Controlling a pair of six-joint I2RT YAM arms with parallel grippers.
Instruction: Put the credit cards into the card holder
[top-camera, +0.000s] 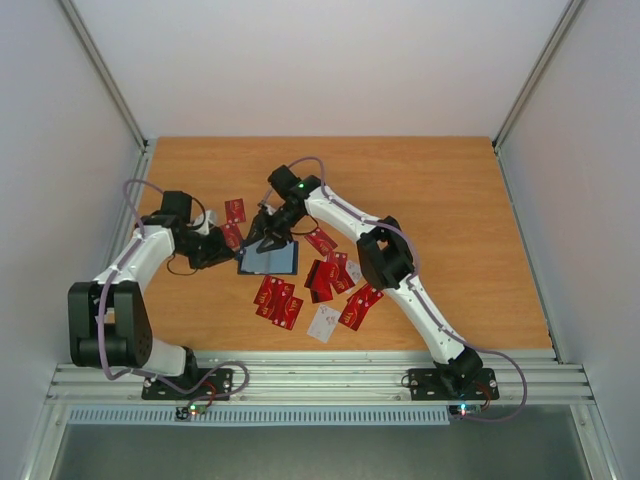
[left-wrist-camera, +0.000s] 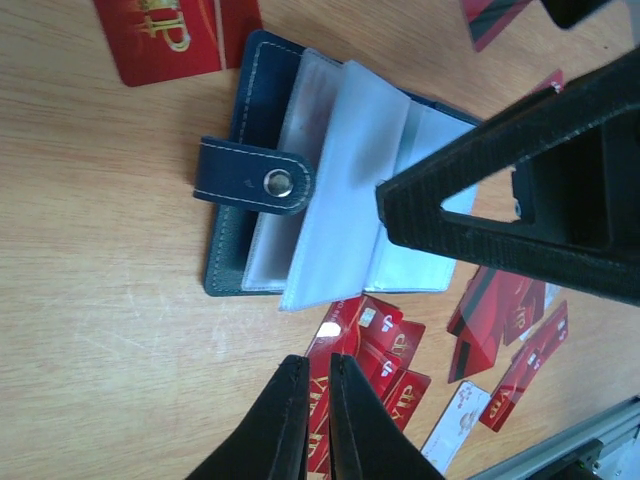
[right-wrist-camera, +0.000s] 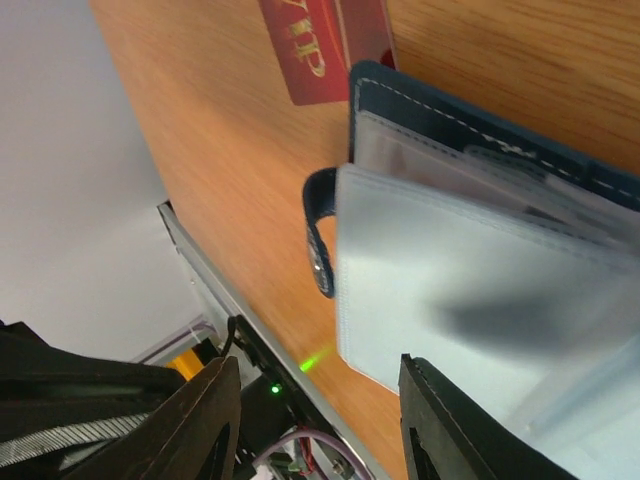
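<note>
The card holder, dark navy with pale stitching, lies open and flat on the table, left of its middle. Its clear plastic sleeves are loosely fanned, and a snap strap lies across one edge. Red credit cards lie loose around it, most in overlapping clusters toward the near edge, two white among them, and two toward the left edge.

Setting: a robot lab test cell, not a home or office. A bare wooden tabletop is boxed in by plain white panels on metal corner posts. A left arm and a right arm are bolted to a slotted aluminium rail at the near edge.
</note>
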